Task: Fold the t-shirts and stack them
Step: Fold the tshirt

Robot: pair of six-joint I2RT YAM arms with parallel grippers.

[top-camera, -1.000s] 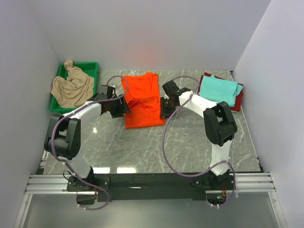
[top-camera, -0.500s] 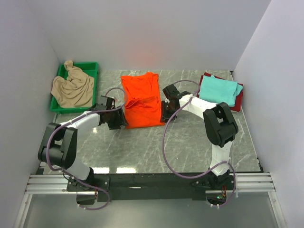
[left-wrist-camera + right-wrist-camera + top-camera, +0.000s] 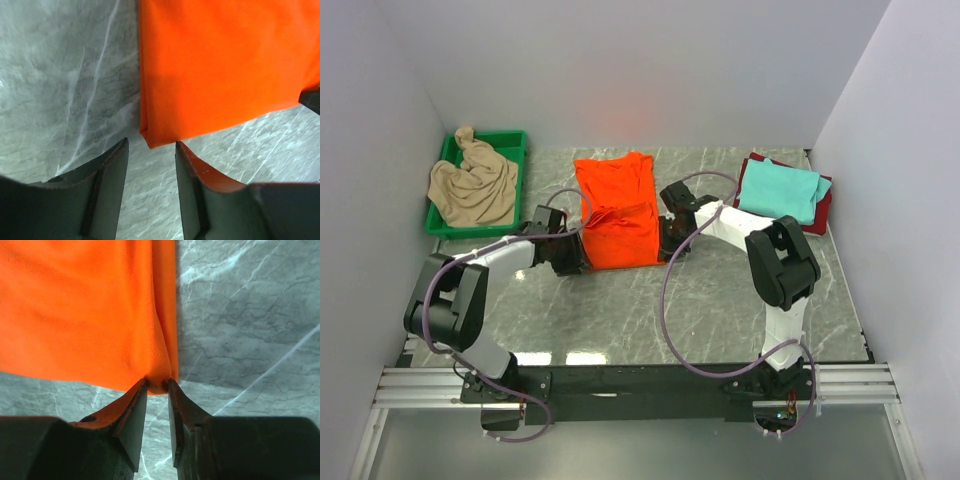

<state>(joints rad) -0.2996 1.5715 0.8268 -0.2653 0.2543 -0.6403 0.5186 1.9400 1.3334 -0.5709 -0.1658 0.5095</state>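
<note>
The bright orange t-shirt (image 3: 617, 210) lies folded into a long rectangle at the middle back of the table. My left gripper (image 3: 572, 256) is at its near left corner. In the left wrist view the jaws of the left gripper (image 3: 150, 146) stand open, with the orange t-shirt's (image 3: 220, 65) corner just at the tips and not pinched. My right gripper (image 3: 665, 240) is at the near right corner. In the right wrist view the right gripper (image 3: 157, 383) is shut on a bunched bit of the orange t-shirt's (image 3: 80, 305) corner.
A beige t-shirt (image 3: 472, 185) lies crumpled in the green tray (image 3: 510, 137) at the back left. A folded teal t-shirt (image 3: 778, 188) lies on a dark red one (image 3: 823, 214) at the back right. White walls stand on three sides.
My left gripper has moved toward me along the orange shirt's left edge to its near left corner. The right gripper has barely moved. The shirt's near edge is where it was.
</note>
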